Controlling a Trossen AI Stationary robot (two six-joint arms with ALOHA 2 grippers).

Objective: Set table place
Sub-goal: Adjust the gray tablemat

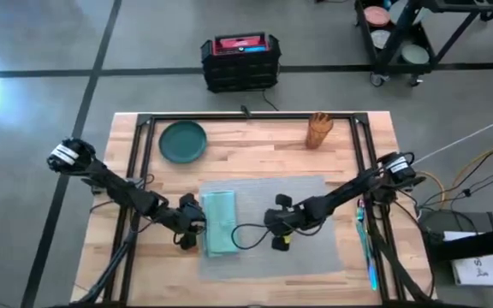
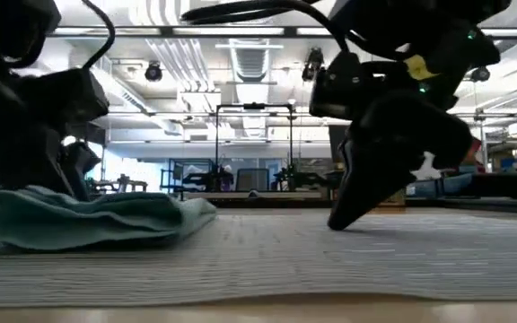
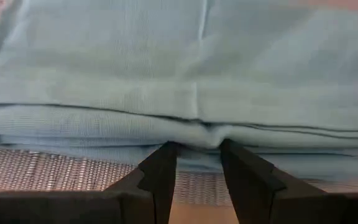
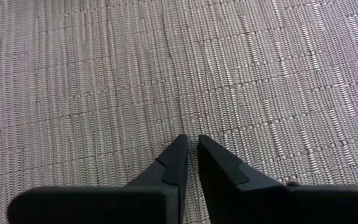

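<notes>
Placemat [image 1: 268,224] is lying flat at mid-counter [image 1: 255,141], napkin [image 1: 219,221] resting on its left part. Left wrist view is showing the left tool [image 3: 194,149] with fingers apart at the napkin's folded edge. Right wrist view is showing the right tool [image 4: 191,144] with fingers together, touching bare mat. Only the high view is showing the plate [image 1: 183,141] and wooden holder [image 1: 318,130] at the far edge.

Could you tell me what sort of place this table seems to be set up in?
Probably a robotics lab or workshop: the wooden table stands on a bare concrete floor, a wheeled equipment cart is parked nearby, and the low view shows strip ceiling lights over an open hall.
</notes>
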